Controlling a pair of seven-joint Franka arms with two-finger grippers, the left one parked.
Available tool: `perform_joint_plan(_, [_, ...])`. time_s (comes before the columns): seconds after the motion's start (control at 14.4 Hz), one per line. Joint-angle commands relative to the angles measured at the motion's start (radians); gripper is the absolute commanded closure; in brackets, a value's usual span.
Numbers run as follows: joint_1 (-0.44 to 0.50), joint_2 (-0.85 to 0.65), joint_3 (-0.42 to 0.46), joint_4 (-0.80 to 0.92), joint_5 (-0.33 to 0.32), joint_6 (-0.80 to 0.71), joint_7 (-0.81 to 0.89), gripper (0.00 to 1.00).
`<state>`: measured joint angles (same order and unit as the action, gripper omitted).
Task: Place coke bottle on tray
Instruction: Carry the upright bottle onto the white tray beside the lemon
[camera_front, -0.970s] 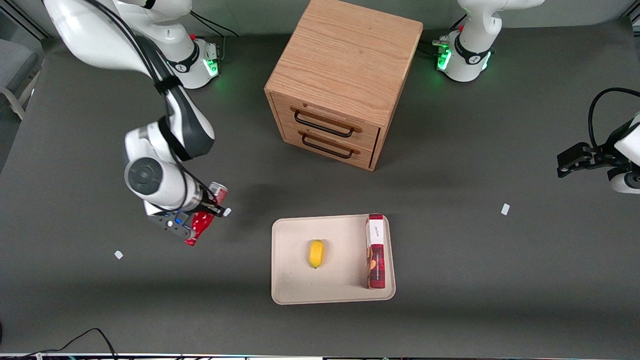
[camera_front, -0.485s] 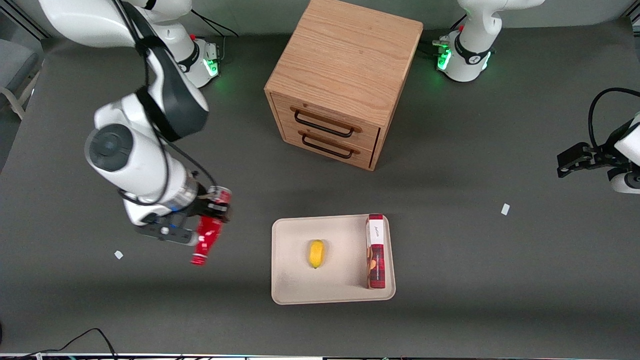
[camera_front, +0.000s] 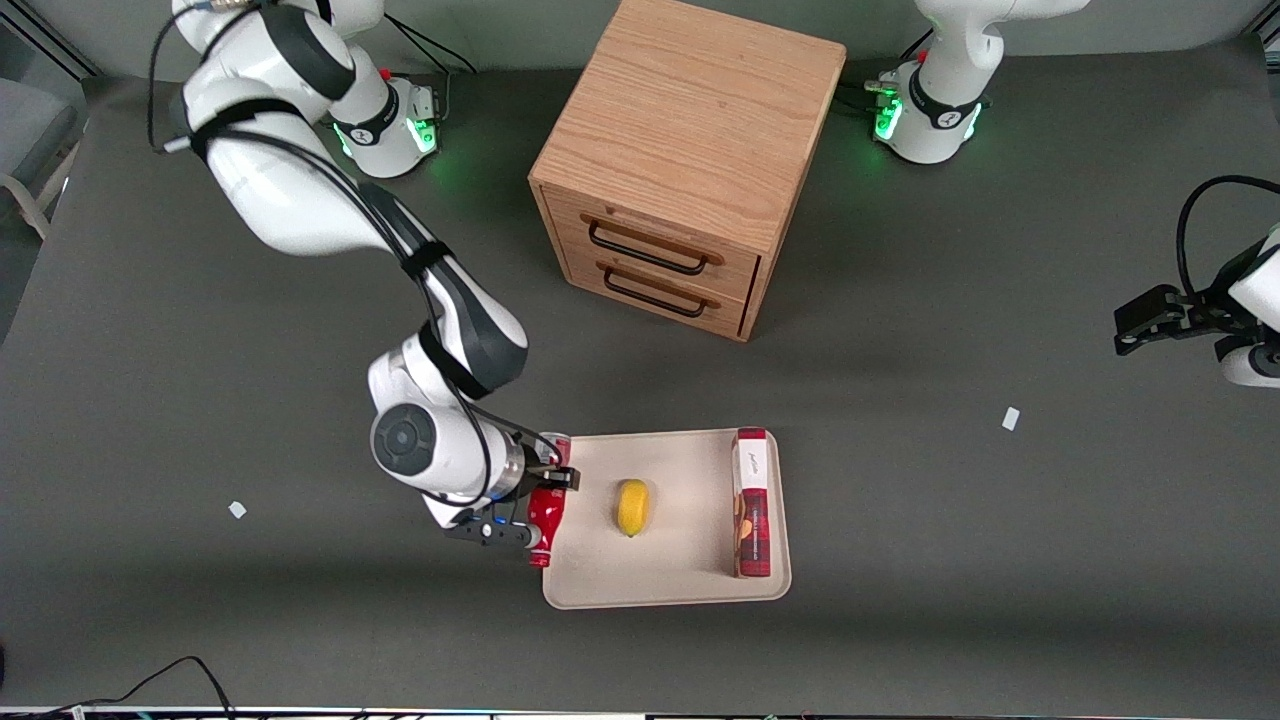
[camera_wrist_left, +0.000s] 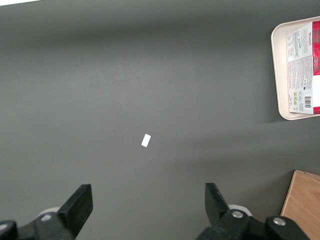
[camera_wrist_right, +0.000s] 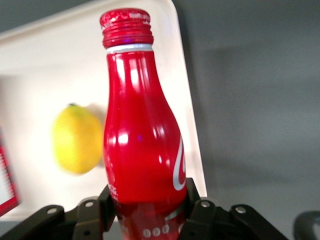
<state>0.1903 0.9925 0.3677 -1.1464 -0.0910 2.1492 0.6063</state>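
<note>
My right gripper (camera_front: 548, 482) is shut on the coke bottle (camera_front: 545, 515), a small red bottle with white script and a red cap. It holds the bottle lying flat in the air, cap toward the front camera, over the edge of the beige tray (camera_front: 680, 590) at the working arm's end. In the right wrist view the bottle (camera_wrist_right: 142, 150) is clamped between both fingers (camera_wrist_right: 197, 210) near its base, with the tray (camera_wrist_right: 45, 65) below it.
On the tray lie a yellow lemon (camera_front: 632, 506) and a tall red-and-white box (camera_front: 751, 502). A wooden two-drawer cabinet (camera_front: 690, 160) stands farther from the front camera. Small white scraps (camera_front: 237, 509) (camera_front: 1011, 418) lie on the grey table.
My right gripper has carried the coke bottle sideways from the working arm's end of the table to the edge of the tray. The grip has stayed shut on the bottle.
</note>
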Motion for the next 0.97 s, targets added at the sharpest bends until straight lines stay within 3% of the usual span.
perform_joint_plan(0.0, [0.008, 0.067, 0.005, 0.070, -0.009, 0.029, -0.010, 1.00])
perform_joint_plan(0.28, [0.034, 0.095, -0.013, 0.070, -0.009, 0.072, 0.030, 1.00])
perform_joint_plan(0.35, [0.034, 0.095, -0.013, 0.070, -0.009, 0.072, 0.032, 0.73])
perform_joint_plan(0.42, [0.034, 0.094, -0.015, 0.068, -0.009, 0.072, 0.030, 0.01])
perform_joint_plan(0.9, [0.034, 0.094, -0.018, 0.060, -0.036, 0.074, 0.033, 0.00])
